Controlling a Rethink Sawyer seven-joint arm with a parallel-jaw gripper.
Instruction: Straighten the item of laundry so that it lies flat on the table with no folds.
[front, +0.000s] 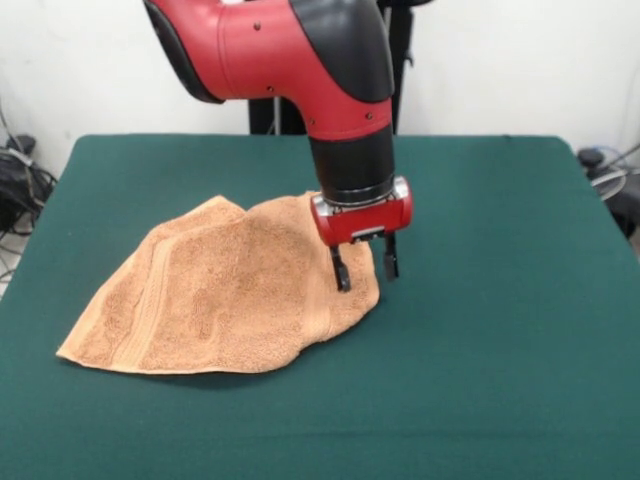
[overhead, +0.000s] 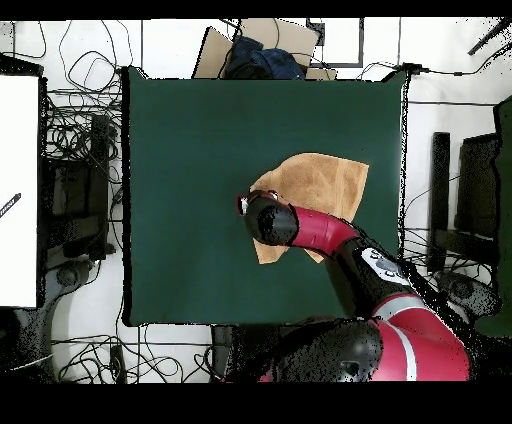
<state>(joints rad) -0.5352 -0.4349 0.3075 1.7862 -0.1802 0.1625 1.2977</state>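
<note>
The orange-tan towel (front: 225, 295) lies rumpled on the green table (front: 480, 330), left of centre in the front view, folded over itself with a woven band along its left edge. In the overhead view the towel (overhead: 320, 185) lies right of centre, partly under the arm. My gripper (front: 364, 267) hangs over the towel's right corner with its two black fingers (front: 340, 272) apart; one finger is over the cloth, the other at its edge. It holds nothing. In the overhead view the gripper (overhead: 248, 206) is mostly hidden by the wrist.
Green table shows on all sides of the towel, most to the right in the front view. Cables and boxes (overhead: 75, 170) lie off the table's edges. The robot's arm (overhead: 330, 235) reaches in from the bottom of the overhead view.
</note>
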